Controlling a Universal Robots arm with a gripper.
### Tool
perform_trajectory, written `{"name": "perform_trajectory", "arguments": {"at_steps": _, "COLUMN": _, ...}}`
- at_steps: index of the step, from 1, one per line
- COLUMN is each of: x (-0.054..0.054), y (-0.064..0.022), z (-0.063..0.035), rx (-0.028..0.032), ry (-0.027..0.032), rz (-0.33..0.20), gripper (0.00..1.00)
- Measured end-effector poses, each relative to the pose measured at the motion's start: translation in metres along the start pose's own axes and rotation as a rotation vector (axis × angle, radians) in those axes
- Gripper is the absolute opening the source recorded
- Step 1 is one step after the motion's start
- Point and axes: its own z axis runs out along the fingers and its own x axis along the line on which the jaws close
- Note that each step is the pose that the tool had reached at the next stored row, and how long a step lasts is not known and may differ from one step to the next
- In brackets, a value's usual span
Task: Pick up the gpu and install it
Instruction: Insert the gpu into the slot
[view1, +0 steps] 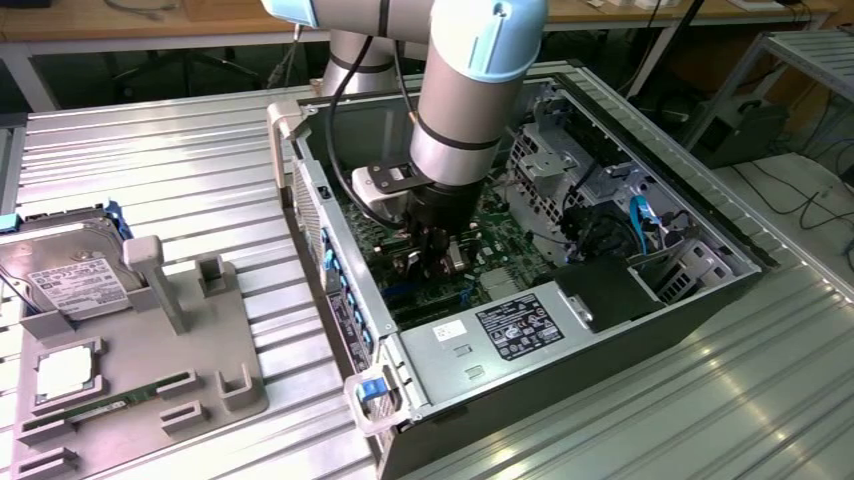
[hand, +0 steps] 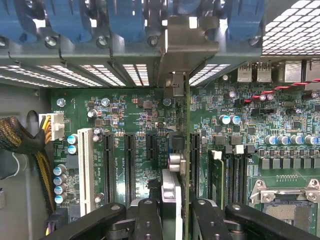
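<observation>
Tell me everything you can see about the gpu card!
The gpu stands on its thin edge over the green motherboard, so the wrist view looks straight along it. Its silvery metal bracket reaches up to the case's rear slots, beside the blue clips. The tool grips it from both sides. In the exterior view it sits deep inside the open computer case, under the arm.

A ribbed metal table (view1: 174, 170) fills the foreground, bright glare streaking its corner at the exterior view's right; behind it a wooden bench (view1: 627, 12) runs along the back, dark space beneath; cables (view1: 787, 195) trail over the pale floor (view1: 814, 235) at the exterior view's right; a grey metal rack (view1: 807, 50) stands there, a dark box (view1: 734, 130) just beside its legs; light is even, from above.
</observation>
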Motion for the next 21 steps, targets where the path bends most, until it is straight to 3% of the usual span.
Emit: {"name": "perform_trajectory", "arguments": {"at_steps": 21, "x": 0.0013, "y": 0.0, "z": 0.0025, "rx": 0.0, "ry": 0.0, "rz": 0.0, "gripper": 0.29}}
